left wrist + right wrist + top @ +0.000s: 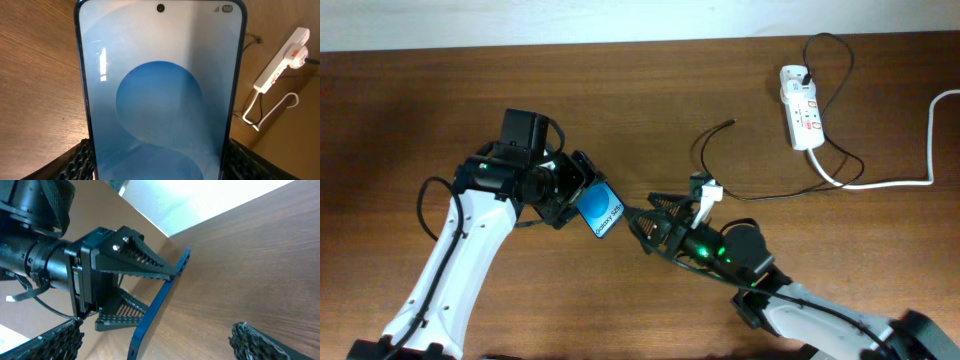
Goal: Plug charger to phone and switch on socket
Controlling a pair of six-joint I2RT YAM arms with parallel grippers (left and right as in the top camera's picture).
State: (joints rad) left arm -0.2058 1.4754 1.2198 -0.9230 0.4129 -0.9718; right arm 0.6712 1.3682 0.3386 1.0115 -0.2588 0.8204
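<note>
My left gripper (582, 196) is shut on the phone (601, 212), holding it by its side edges above the table with the blue screen up. In the left wrist view the phone (160, 95) fills the frame between the jaws (160, 165). My right gripper (639, 218) is open and empty, its fingers pointing at the phone's free end. In the right wrist view the phone (161, 302) shows edge-on between my open fingers (155, 342). The charger (705, 142) is plugged into the socket, its cable tip (731, 122) free. The socket (802, 108) lies at the far right.
The thick white cord (895, 182) runs from the socket to the right edge. The black cable loops around the socket and across the table beyond my right arm. The socket (280, 62) and white cord (270, 107) also show in the left wrist view.
</note>
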